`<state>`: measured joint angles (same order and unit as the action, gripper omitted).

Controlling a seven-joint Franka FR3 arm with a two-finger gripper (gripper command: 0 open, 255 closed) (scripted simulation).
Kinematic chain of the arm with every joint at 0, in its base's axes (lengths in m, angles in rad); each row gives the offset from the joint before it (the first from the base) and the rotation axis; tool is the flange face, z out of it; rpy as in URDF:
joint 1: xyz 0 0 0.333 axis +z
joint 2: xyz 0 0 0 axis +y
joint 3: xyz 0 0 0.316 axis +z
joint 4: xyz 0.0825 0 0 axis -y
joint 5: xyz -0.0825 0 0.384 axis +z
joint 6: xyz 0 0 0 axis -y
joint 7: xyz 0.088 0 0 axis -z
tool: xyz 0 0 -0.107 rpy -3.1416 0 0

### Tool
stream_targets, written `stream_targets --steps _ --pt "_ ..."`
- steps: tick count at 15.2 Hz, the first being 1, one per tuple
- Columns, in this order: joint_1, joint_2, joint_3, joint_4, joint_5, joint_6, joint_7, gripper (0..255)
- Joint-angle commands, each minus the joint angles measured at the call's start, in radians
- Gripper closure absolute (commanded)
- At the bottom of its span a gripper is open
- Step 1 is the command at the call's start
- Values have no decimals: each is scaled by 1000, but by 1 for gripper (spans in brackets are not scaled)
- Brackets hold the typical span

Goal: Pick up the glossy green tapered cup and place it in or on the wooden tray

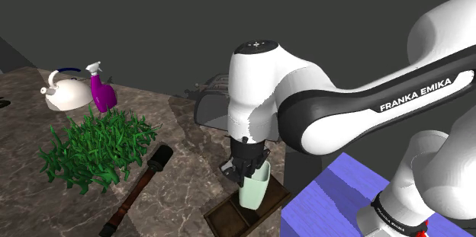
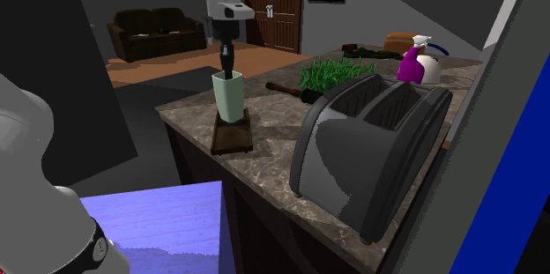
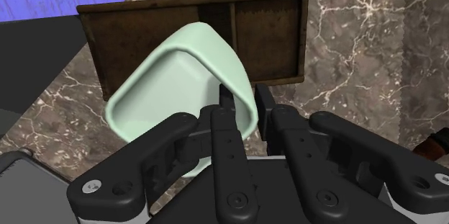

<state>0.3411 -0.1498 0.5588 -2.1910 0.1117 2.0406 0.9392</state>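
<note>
A pale green tapered cup [image 1: 254, 186] [image 2: 229, 96] [image 3: 173, 93] stands upright over the dark wooden tray [image 1: 229, 216] [image 2: 231, 136] [image 3: 266, 35]. Its base is at the tray's surface; I cannot tell whether it touches. My gripper [image 1: 250, 168] [image 2: 227, 71] [image 3: 245, 100] comes straight down onto the cup's rim and is shut on its wall, one finger inside and one outside. The tray lies near the counter's corner, close to the stand.
A dark toaster [image 2: 370, 149] [image 1: 210, 106] sits on the marble counter beside the tray. Farther along are a green grass plant [image 1: 95, 148] [image 2: 330, 74], a purple spray bottle [image 1: 101, 91], a white kettle [image 1: 67, 91] and a long dark-handled tool [image 1: 141, 186]. The blue stand [image 1: 343, 197] borders the counter.
</note>
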Motion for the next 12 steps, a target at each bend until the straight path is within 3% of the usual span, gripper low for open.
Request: stream_targets --steps 1,2,3,8,12 --pt "0 0 0 0 0 1 0 255" --pt "0 0 0 0 0 1 0 255" --pt "0 0 0 0 0 1 0 0" --pt "0 0 0 0 0 1 0 0" --pt "-3 -35 -14 97 11 -129 -11 0"
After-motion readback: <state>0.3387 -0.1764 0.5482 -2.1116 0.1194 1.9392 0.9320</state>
